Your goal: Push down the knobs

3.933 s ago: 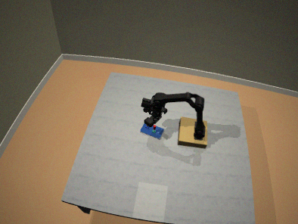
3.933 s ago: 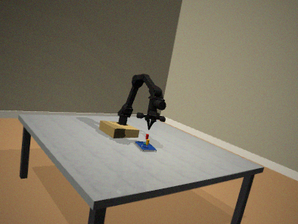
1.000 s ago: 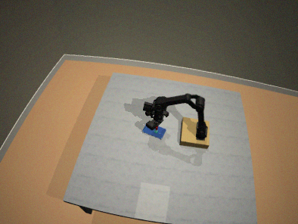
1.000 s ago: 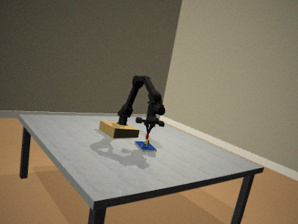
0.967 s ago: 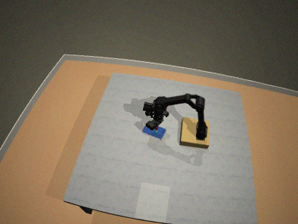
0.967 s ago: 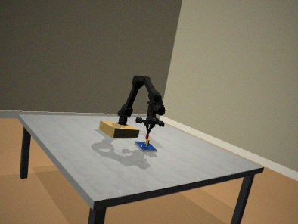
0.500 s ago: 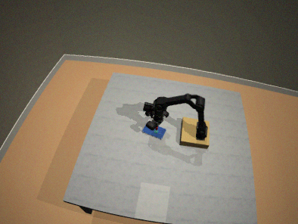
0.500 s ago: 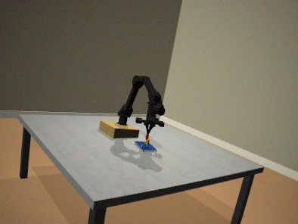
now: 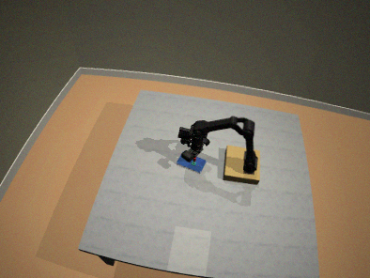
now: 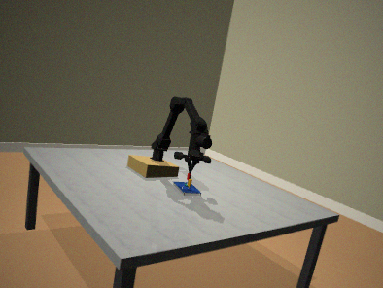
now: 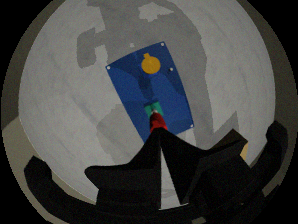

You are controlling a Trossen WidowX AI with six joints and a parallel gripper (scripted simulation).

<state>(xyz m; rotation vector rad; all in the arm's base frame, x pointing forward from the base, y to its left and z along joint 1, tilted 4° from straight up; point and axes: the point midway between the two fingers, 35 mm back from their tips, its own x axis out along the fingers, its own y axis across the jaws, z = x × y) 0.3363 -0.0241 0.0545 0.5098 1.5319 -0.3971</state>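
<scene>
No text, label, brand, number or sign can be read on anything in view — not in the top view, the exterior view or the wrist view.
</scene>
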